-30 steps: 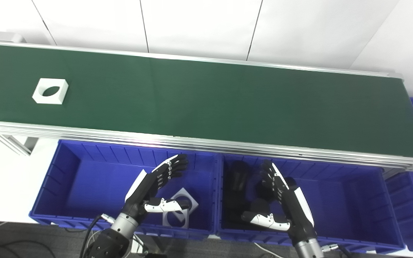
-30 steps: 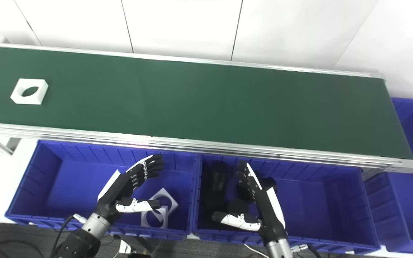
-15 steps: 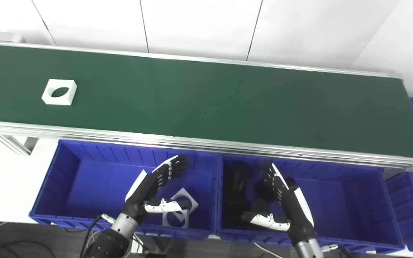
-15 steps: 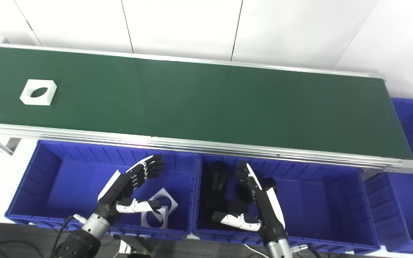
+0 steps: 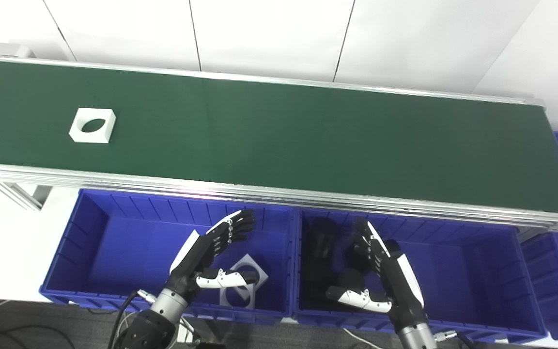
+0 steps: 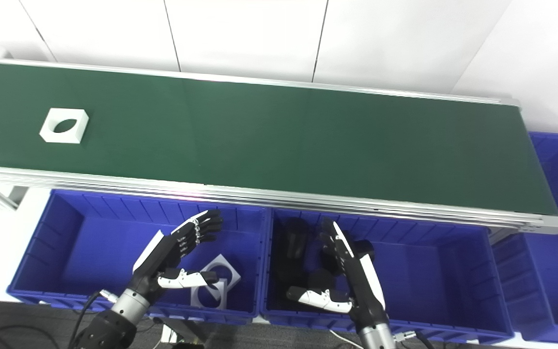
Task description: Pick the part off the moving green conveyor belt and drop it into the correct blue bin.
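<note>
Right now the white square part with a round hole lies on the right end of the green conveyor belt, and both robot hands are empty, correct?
Not quite: the white square part lies near the left end of the green conveyor belt, as the left eye view shows. Both robot hands are empty.

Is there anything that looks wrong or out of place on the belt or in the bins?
Nothing stands out. One white part lies flat on the belt. White parts sit in the left bin, dark ones in the middle bin. Both the left hand and right hand hover open, empty.
</note>
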{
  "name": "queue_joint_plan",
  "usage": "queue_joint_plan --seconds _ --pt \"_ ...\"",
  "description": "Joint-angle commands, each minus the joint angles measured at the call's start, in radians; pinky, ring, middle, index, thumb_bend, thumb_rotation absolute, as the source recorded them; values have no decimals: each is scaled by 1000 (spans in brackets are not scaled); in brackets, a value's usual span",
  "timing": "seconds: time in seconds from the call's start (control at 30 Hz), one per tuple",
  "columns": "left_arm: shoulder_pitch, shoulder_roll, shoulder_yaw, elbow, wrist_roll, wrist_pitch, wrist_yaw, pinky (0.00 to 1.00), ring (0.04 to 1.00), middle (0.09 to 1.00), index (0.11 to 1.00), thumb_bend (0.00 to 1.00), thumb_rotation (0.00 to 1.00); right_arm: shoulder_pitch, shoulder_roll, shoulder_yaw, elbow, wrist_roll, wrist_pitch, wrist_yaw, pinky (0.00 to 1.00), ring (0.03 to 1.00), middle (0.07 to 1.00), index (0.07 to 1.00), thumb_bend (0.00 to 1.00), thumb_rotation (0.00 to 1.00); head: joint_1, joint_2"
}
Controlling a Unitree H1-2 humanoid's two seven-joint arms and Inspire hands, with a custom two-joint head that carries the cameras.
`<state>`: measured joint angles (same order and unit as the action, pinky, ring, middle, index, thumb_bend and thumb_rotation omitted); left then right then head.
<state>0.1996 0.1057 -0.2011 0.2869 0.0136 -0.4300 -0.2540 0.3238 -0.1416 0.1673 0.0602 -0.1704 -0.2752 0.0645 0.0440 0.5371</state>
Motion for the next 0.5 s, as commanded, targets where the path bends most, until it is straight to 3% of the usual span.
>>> queue_joint_plan --seconds 0.0,0.13,0.27,0.37,0.47 --pt "-16 -7 -10 0 4 -40 7 789 837 860 859 905 347 -4 -10 -11 -7 32 -64 7 859 935 963 983 836 322 40 -19" --pt "-28 1 -40 18 49 -40 65 767 822 846 847 917 366 -18 -23 -14 42 52 -113 17 902 950 969 997 807 316 106 -56" --pt "-43 15 -83 36 79 -40 141 747 804 828 832 929 372 -32 -20 -21 80 29 -149 -4 933 954 964 1000 805 330 125 -75" --pt "-51 25 -110 37 79 -40 183 731 793 818 824 940 363 -36 -18 -23 90 23 -147 -8 969 967 972 1000 805 345 130 -80" --pt "-49 16 -102 14 37 -40 177 735 790 812 814 943 336 -37 -17 -24 88 19 -133 -8 951 963 969 1000 806 340 135 -82"
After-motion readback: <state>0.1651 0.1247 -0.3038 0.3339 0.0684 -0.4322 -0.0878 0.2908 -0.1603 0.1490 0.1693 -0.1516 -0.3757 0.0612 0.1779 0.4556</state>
